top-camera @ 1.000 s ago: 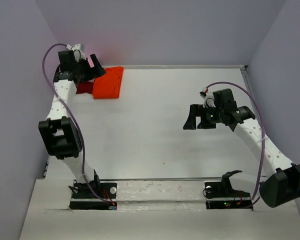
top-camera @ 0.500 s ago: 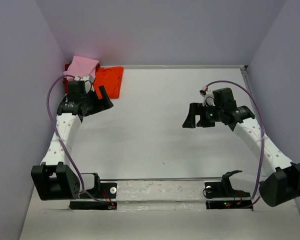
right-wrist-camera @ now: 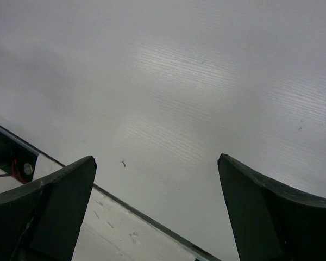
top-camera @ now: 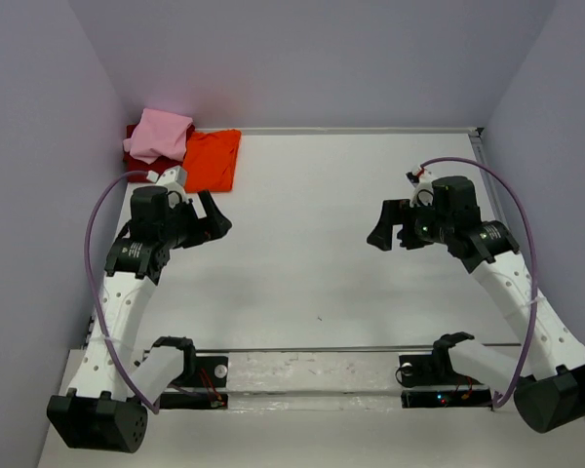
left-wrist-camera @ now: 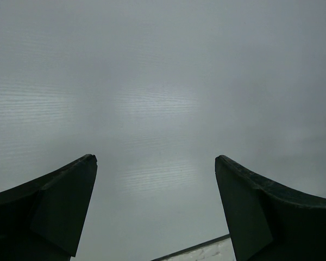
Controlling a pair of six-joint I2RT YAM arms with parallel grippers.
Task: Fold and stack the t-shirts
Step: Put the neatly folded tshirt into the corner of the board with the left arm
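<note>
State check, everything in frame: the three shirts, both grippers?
orange-red t-shirt: folded, flat on the table, beside the other two, not stacked.
pink t-shirt: folded, lying on the dark red one.
dark red t-shirt: bottom of the pile, mostly covered.
left gripper: fingers open, holding nothing.
right gripper: fingers open, holding nothing.

Pink shirt point(top-camera: 161, 134), orange-red shirt point(top-camera: 213, 161), dark red shirt point(top-camera: 132, 132); the tabletop point(top-camera: 312, 244) was white, left tool point(top-camera: 207, 226) and right tool point(top-camera: 390, 237) black.
</note>
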